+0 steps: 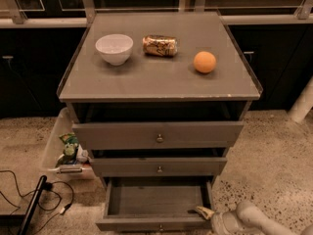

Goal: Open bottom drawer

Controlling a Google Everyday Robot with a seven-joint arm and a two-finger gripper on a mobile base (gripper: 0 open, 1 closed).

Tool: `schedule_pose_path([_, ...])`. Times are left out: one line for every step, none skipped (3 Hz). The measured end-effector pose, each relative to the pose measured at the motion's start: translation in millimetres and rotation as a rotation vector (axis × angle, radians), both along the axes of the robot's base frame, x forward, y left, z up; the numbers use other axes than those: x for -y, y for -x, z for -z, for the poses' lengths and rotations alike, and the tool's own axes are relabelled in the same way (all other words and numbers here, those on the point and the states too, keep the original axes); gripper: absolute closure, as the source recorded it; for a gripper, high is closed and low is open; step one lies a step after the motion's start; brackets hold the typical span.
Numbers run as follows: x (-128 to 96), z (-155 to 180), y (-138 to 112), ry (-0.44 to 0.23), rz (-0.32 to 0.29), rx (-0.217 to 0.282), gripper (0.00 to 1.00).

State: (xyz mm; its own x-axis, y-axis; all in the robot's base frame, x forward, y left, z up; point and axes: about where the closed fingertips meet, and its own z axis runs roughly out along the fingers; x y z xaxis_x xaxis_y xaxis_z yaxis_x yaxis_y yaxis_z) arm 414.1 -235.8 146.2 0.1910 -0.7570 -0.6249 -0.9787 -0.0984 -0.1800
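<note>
The bottom drawer (154, 223) of the grey cabinet (159, 80) stands pulled out, its plain grey interior (156, 199) showing. Its small brass knob (160, 227) sits at the lower edge of the view. My gripper (204, 212) is at the drawer's front right corner, reaching over the front panel from the lower right, with its light arm (254, 220) trailing off toward the corner. The middle drawer (159, 167) and top drawer (157, 134) above it are only slightly out.
On the cabinet top lie a white bowl (114, 48), a can (159, 45) and an orange (204, 62). A clear bin with packets (67, 151) stands on the floor to the left, near a black cable (29, 204). A white post (303, 102) rises at right.
</note>
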Motion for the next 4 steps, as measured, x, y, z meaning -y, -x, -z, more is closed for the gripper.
schedule_pose_path([0.1, -5.8, -0.8, 0.000, 0.000, 0.000, 0.61])
schedule_pose_path([1.7, -7.3, 10.1, 0.007, -0.007, 0.003, 0.84])
schedule_pose_path([1.7, -7.3, 10.2, 0.007, -0.007, 0.003, 0.81])
schedule_pose_path([1.7, -7.3, 10.2, 0.007, -0.007, 0.003, 0.58])
